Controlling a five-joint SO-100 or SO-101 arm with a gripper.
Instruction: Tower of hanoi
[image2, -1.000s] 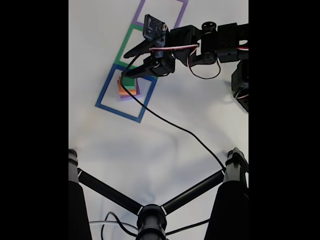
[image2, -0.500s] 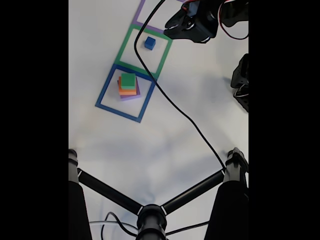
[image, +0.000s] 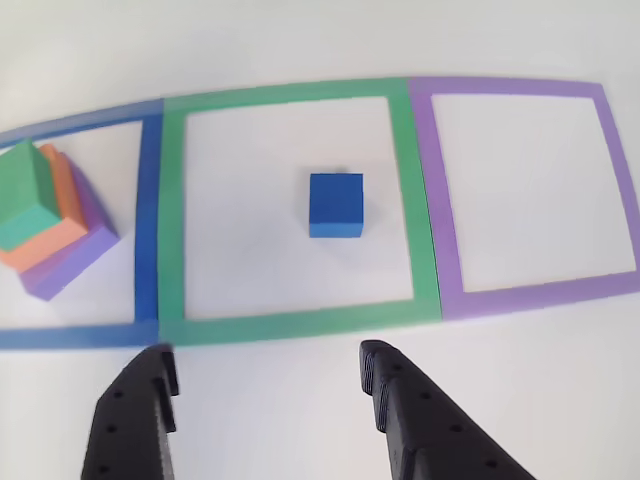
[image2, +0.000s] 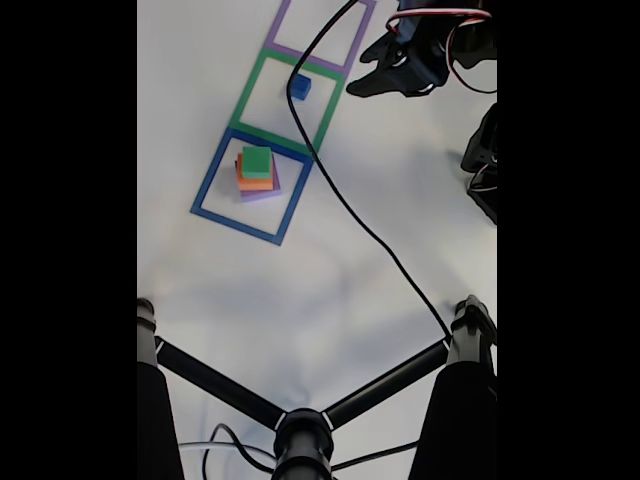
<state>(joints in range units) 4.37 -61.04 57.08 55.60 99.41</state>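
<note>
A: Ahead of the gripper, jaws spread and empty, sits the blue cube in the green outline.
B: Stack off left; reaching carelessly could topple it.

Arm-mounted close view behind jaws, high fixed downward view, both over tape squares.
</note>
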